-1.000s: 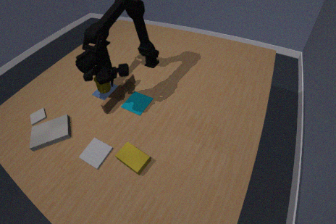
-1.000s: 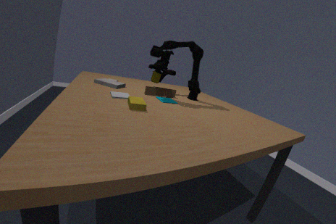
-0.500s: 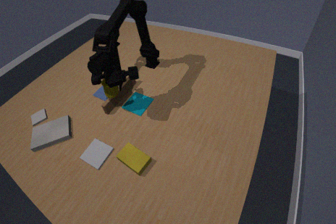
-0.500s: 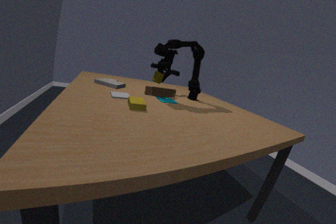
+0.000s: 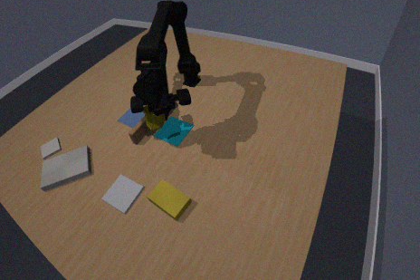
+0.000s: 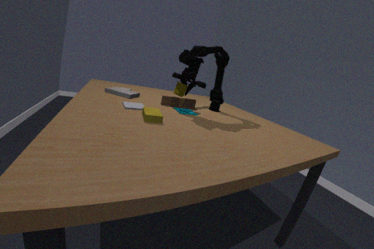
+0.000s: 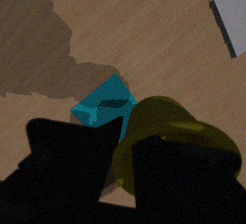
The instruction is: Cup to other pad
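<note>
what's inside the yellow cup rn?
Can't tell. The gripper is shut on the cup, and no view shows into it; any marbles are hidden by its wall and the fingers.

Yellow cup point(image 5: 155, 121) point(image 6: 180, 89) point(image 7: 159, 111) hangs tilted near teal pad point(image 5: 174, 131) point(image 6: 185, 111) point(image 7: 106, 91) and blue pad point(image 5: 130, 118)
</note>
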`<state>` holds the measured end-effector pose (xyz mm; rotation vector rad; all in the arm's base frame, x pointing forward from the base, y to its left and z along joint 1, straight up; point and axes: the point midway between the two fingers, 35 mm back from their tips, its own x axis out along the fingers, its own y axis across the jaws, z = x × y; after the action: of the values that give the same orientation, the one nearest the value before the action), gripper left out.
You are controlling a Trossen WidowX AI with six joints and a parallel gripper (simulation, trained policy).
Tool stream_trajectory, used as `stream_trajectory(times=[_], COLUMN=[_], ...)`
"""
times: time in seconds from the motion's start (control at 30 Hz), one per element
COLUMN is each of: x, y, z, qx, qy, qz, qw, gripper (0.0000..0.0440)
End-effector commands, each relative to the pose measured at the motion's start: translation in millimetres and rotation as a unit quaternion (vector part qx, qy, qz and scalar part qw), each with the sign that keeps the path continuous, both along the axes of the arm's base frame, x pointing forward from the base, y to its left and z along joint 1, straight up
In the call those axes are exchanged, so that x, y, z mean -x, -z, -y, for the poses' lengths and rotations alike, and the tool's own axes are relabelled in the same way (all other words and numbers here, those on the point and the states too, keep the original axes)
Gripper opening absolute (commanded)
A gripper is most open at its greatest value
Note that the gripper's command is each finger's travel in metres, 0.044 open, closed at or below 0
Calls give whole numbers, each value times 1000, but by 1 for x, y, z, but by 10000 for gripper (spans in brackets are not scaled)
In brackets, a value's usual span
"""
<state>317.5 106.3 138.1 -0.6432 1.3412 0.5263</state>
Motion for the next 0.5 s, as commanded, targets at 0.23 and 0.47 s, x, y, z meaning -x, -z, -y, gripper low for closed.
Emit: stream_trajectory(times=[0.23, 0.47], x=[12, 19], y=[25, 43], z=[-17, -21], qx=[5, 5], qy=[4, 12], qz=[0, -2], qw=[1000, 1000], gripper=[0, 0])
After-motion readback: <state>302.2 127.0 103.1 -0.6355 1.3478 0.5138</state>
